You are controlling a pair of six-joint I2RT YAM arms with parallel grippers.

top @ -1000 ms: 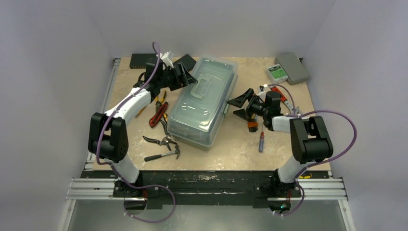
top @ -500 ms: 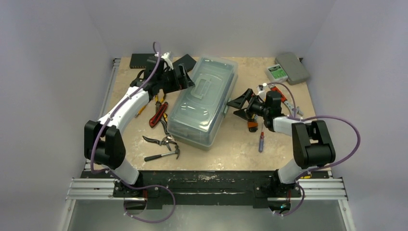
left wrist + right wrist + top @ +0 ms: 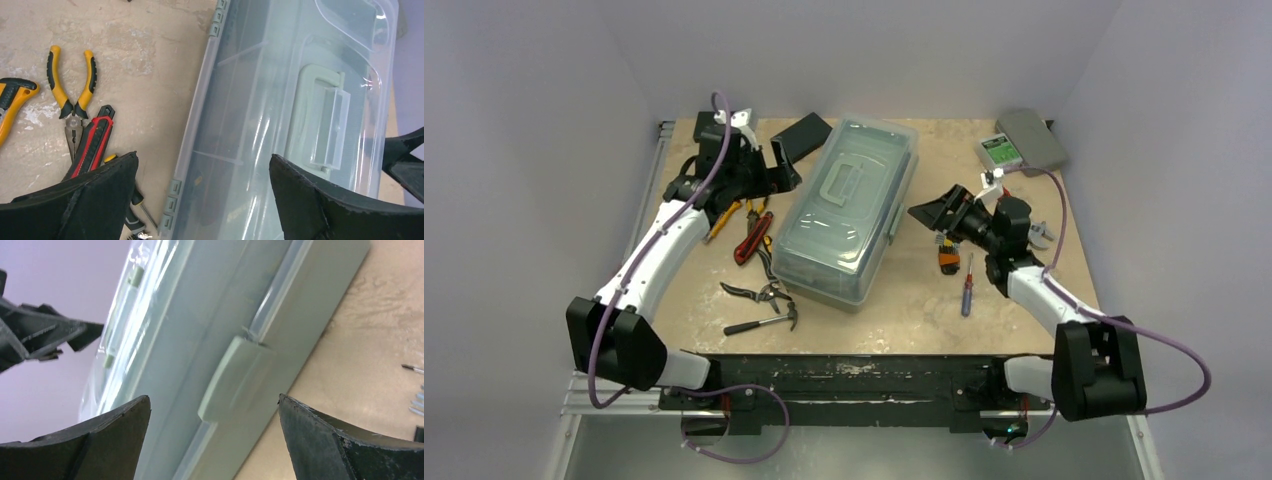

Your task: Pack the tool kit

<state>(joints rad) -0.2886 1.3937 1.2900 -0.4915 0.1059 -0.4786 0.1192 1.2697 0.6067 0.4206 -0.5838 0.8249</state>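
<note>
**Toolbox** (image 3: 849,215): sage-green, translucent lid (image 3: 280,75) shut, handle (image 3: 320,120) folded flat. It stood mid-tabletop (image 3: 894,325). Its long axis ran away from the arm bases, with the far end leaning slightly right.

- **Off its near-left corner:** hammer (image 3: 764,320) and shears (image 3: 759,292), both lying loose.
- **Off its near-right side:** screwdriver (image 3: 966,292) and a stubby orange-and-black tool (image 3: 948,258), both loose.
- **Along its left long side:** red knife (image 3: 92,145) and yellow pliers (image 3: 72,92), both loose. The hinges (image 3: 173,187) sat on this edge.
- **Left pincer** (image 3: 202,160): jaws wide apart and empty. It sat just beside the left long side toward the far end, aimed across the lid and apparently clear of it.
- **Right pincer** (image 3: 214,399): jaws wide apart and empty. It sat near the right long side, squarely facing the latch (image 3: 235,377) and not touching it.
- **Beyond its far-left corner:** a flat black box (image 3: 802,133).
- **Beyond its far-right corner, well apart:** a grey case (image 3: 1034,140).

**Assessment:** no tool was packed yet, and opening probably came first. The latch lay straight ahead of the right pincer, which was the nearer arm. A lid swinging over the hinges would likely fall toward the left pincer and the tools beside it.
</note>
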